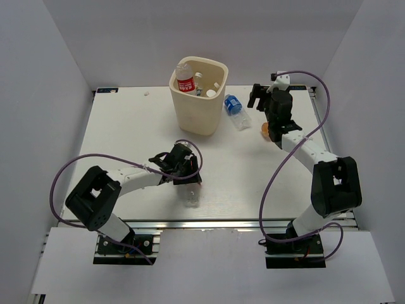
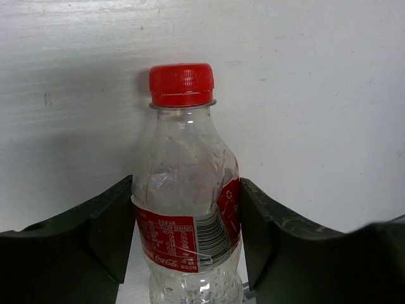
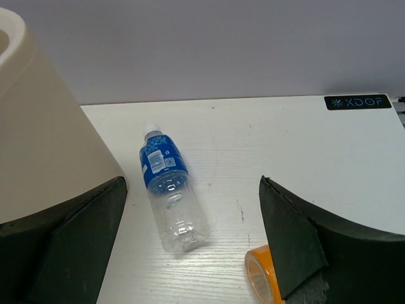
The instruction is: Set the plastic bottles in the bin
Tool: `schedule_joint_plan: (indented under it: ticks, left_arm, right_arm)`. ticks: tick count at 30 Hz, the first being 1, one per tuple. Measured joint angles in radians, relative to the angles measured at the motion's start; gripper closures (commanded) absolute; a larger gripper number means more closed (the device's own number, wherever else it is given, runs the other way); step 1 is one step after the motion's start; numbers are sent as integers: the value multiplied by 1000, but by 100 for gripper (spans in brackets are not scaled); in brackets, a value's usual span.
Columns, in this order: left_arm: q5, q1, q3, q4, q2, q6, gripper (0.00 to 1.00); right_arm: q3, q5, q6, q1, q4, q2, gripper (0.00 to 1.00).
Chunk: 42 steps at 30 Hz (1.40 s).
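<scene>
From above, the bin (image 1: 197, 123) stands upper centre with bottles (image 1: 185, 82) inside; a blue-labelled bottle (image 1: 235, 109) lies just right of it. Only the left wrist view shows the left gripper (image 2: 186, 209) clamped on a red-capped bottle (image 2: 183, 183). In the right wrist view the right gripper (image 3: 190, 190) gapes wide and empty, with an orange bottle (image 3: 261, 275) at lower right.

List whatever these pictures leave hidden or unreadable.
Bin, top view: its wall hides most of the contents; beyond one red-label bottle, the count is unclear.
Orange bottle, right wrist view: cut by the bottom edge, partly behind the right gripper.
Red-capped bottle, left wrist view: base cut off by the bottom edge.
</scene>
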Motion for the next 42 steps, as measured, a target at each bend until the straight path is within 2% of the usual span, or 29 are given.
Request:
schedule_joint_plan:
  ticks: [1,4,9,15,20,22,26,28,33,37,39,41,42]
  left_arm:
    - [-4,0,2,-12,-4,5,76]
    - [-24,0,9,-56,-43,31,83]
    - [-61,0,140,-95,-152,140,84]
    - [-192,-1,571,-14,-132,346,83]
    - [-339,1,1012,59,99,465,83]
    - [-409,4,1153,84,218,509,76]
    - [-505,15,1296,83,407,586,72]
    - [-544,20,1321,82,480,621,59]
    - [-630,31,1352,79,588,684,59]
    - [-701,34,1363,92,601,704,57]
    - [-721,38,1388,100,613,708,46]
    - [-735,40,1409,107,626,713,21]
    - [-738,42,1411,108,628,716,14]
  right_arm:
    - [0,0,0,-3,-5,2,11]
    - [0,-1,1,-10,-18,12,11]
    - [-24,-14,1,-29,-26,14,11]
    - [-31,-51,-1,-42,-34,14,11]
    - [-38,-67,-4,-42,-34,14,11]
    - [-41,-73,-8,-42,-34,14,11]
    - [-40,-85,-31,-45,-31,31,11]
    - [-35,-91,-49,-46,-33,56,11]
    - [23,-139,-116,-48,-57,153,11]
    - [46,-167,-143,-48,-64,193,11]
    - [53,-182,-156,-48,-66,202,11]
    - [66,-200,-167,-48,-66,211,11]
    - [74,-209,-178,-48,-66,218,11]
